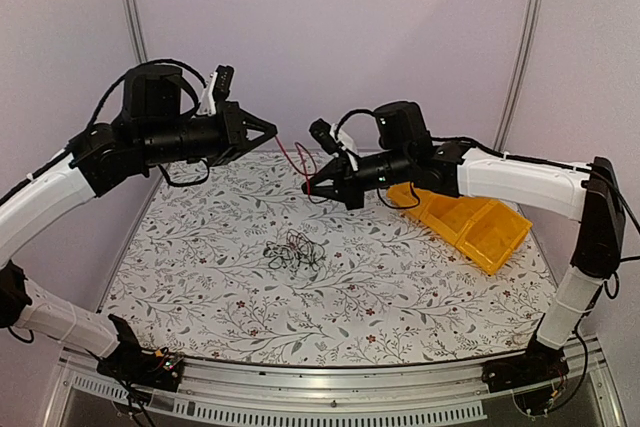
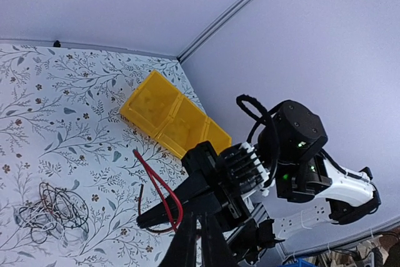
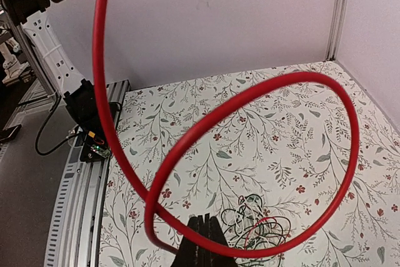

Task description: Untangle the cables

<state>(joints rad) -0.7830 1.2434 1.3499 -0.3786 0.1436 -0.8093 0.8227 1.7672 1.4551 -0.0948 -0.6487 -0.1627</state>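
The cables [image 1: 292, 250] lie in a small tangled clump of black, whitish and red-brown wires mid-table; they also show in the left wrist view [image 2: 53, 211] and the right wrist view [image 3: 262, 226]. A red cable [image 1: 295, 162] hangs in the air above the table between the two grippers. My right gripper [image 1: 307, 187] is shut on the red cable [image 3: 247, 95], which curls in a big loop before its fingertips [image 3: 203, 218]. My left gripper [image 1: 272, 131] is raised at the cable's other end, its fingers [image 2: 193, 223] closed by the red loop [image 2: 156, 182].
A yellow three-compartment bin [image 1: 480, 227] sits on the right of the floral tablecloth, also seen in the left wrist view [image 2: 169, 117]. The right arm's gripper [image 2: 142, 220] shows just beyond my left fingers. Walls stand behind and at both sides.
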